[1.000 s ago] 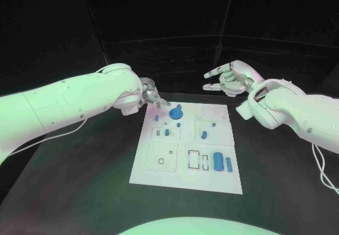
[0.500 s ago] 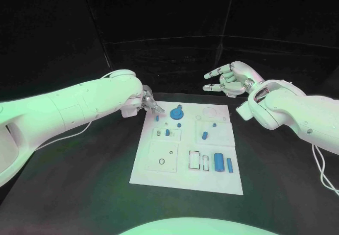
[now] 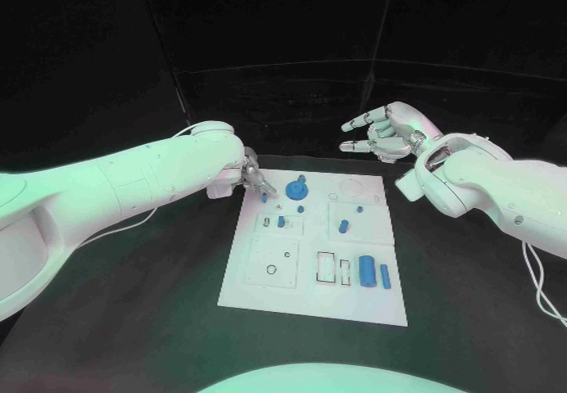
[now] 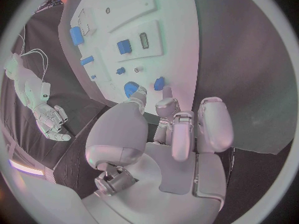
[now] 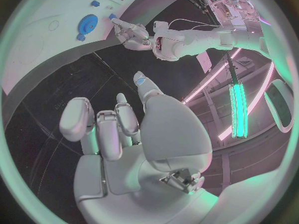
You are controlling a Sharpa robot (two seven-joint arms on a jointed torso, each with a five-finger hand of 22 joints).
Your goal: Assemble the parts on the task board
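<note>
The white task board (image 3: 313, 307) lies in the middle of the black table. A blue gear (image 3: 297, 192) stands near its far edge, and a small blue piece (image 3: 262, 198) lies by the far left corner. My left hand (image 3: 251, 180) hovers at that corner, its fingertips right over the small piece (image 4: 159, 83), thumb and fingers apart; I cannot see a grip. The gear (image 4: 131, 88) lies beside the thumb. My right hand (image 3: 384, 131) is raised behind the board's far right corner, fingers loosely spread and holding nothing.
More blue parts lie on the board: a short peg (image 3: 339, 227) mid-board, a cylinder (image 3: 366, 270) and a bar (image 3: 383, 276) near the right edge. Recessed plates (image 3: 272, 258) fill the board's left half. Black table surrounds the board.
My left hand has drawn back from the board's far edge and come down over the small blue piece at the far left corner. The right hand has stayed where it was.
</note>
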